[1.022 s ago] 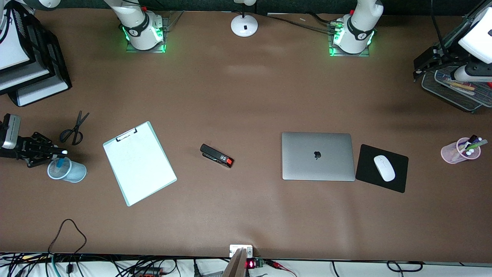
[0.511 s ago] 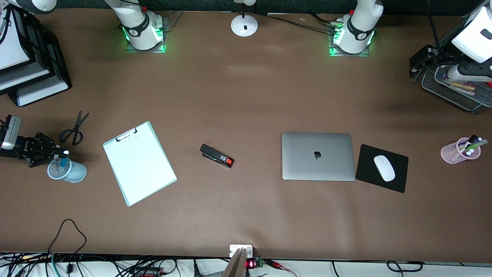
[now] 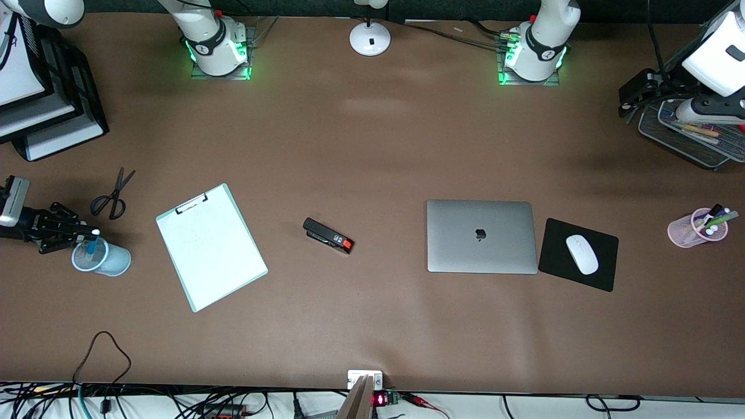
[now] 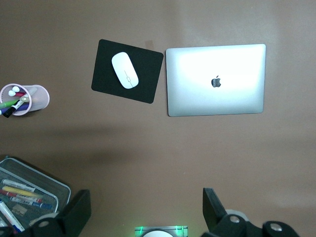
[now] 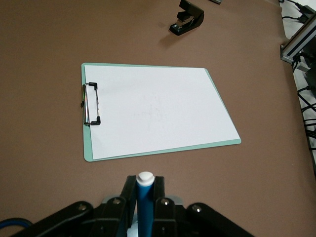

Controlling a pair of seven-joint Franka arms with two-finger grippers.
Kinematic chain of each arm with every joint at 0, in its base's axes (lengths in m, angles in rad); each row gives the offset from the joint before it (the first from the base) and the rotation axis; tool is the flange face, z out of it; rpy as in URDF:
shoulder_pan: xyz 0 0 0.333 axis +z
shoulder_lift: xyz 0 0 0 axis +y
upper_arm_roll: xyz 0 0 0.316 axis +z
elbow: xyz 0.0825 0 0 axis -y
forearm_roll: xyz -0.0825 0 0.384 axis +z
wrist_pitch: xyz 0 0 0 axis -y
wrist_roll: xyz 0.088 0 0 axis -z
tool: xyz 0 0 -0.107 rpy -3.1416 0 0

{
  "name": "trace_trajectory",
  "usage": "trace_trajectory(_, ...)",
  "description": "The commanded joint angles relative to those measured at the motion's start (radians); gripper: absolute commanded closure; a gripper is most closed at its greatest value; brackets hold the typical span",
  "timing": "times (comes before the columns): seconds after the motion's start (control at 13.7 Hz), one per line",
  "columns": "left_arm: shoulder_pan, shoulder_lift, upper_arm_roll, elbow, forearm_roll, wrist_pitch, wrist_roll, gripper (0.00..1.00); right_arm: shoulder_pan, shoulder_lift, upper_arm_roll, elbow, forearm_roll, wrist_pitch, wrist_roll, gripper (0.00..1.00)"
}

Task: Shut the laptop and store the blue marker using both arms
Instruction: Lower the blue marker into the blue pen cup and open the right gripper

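Brown desk: laptop (image 3: 481,236) lies closed. At the right arm's edge, right gripper (image 3: 86,233) clamps the blue marker (image 5: 145,207), apparently over the blue cup (image 3: 100,258); release only once centred. Left gripper (image 4: 146,212) waits spread above the wire tray (image 4: 30,180).

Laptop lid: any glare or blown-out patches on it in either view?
Left wrist view: the laptop lid is washed out to near white around the logo. Front view: the same lid reads even grey, with only soft pale sheen patches on the bare table.
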Motion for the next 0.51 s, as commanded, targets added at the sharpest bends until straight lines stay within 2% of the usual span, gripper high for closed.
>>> trace_trajectory(0.0,0.003,-0.025,0.002,-0.033,-0.023,0.026,0.003,0.00,-0.020,0.050,0.016,0.069,0.018,-0.011,-0.021,0.89)
trace_trajectory(0.15,0.006,-0.024,0.002,-0.033,-0.023,0.047,0.005,0.00,-0.022,0.045,0.016,0.069,0.017,-0.008,-0.008,0.00)
trace_trajectory(0.44,0.008,-0.027,0.002,-0.033,-0.023,0.073,0.005,0.00,-0.016,0.005,0.016,0.065,0.002,-0.014,0.226,0.00)
